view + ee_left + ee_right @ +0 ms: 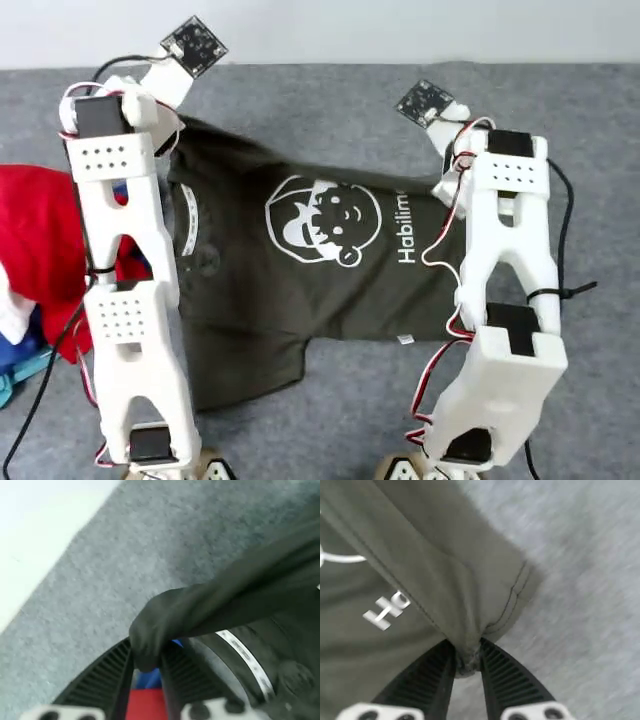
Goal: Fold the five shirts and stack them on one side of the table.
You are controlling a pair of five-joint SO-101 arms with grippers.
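The left gripper (147,662) clamps a bunched shirt (300,290) fold, the right gripper (466,661) its hem corner. Uneven pulling could free either

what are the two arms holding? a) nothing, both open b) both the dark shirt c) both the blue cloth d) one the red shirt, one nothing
b: each wrist view shows jaws closed on a bunched edge of the dark shirt.

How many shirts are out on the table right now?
2 for sure: a dark shirt in the middle, its far edge lifted by both grippers, and a red shirt bunched up on the left. The white cloth and blue cloth under it may be more shirts.
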